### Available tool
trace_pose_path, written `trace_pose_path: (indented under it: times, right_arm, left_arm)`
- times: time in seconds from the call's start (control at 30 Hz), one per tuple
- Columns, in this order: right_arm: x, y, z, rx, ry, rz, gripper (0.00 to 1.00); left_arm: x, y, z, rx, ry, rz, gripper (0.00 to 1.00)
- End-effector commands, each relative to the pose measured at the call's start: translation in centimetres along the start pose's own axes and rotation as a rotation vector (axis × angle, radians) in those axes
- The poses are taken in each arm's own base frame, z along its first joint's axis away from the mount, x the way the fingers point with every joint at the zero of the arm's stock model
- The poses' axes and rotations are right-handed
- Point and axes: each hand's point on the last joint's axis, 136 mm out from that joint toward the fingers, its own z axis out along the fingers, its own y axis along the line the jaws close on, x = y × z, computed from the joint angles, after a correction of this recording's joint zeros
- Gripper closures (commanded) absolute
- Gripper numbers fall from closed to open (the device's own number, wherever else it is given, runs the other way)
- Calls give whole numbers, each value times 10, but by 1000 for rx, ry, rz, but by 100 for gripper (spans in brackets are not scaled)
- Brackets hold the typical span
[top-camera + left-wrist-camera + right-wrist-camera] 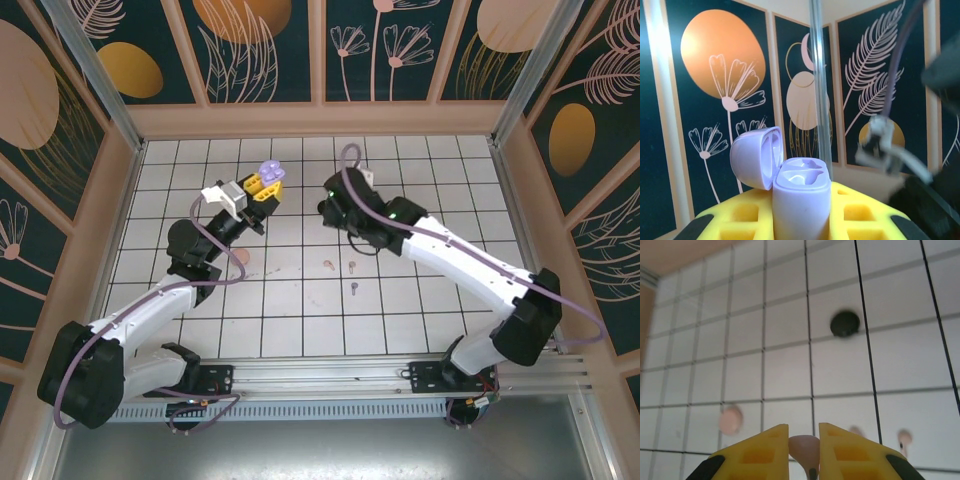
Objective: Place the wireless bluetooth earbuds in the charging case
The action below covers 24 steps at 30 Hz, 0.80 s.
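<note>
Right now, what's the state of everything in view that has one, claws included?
Lilac case: upright, lid open, wells look empty.
Left claw: shut on the lilac case.
Pink earbud: pinched, not yet cased.
Right claw: shut on the pink earbud.
Loose earbuds: lying on the tiles.

High overhead; two close wrist views

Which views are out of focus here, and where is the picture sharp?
Top external: evenly lit, sharp across the tiled floor. Left wrist: the lilac charging case is crisp, the right arm beside it a dark blur. Right wrist: the pale pink earbud between the jaws is sharp; the floor and a black thing behind are soft.
</note>
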Motion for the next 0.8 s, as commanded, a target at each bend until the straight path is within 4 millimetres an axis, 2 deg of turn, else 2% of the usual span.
trace_pose_path:
  times: [0.0,0.2,0.33,0.5,0.77]
  right_arm:
    - [-51,14,-35,-52,-125,-60,82]
    - [-102,51,-72,-157,-248,-110,81]
    - [-118,74,-85,-235,-293,-141,81]
    - [-121,97,-94,-305,-329,-191,81]
    - [-97,125,-97,-374,-334,-289,81]
  left_arm:
    - [-1,-11,-3,46,-25,119,100]
    - [11,-9,5,28,7,196,100]
    - [17,-11,15,51,26,201,100]
    - [23,-16,24,81,35,187,100]
    - [20,-21,33,115,31,149,100]
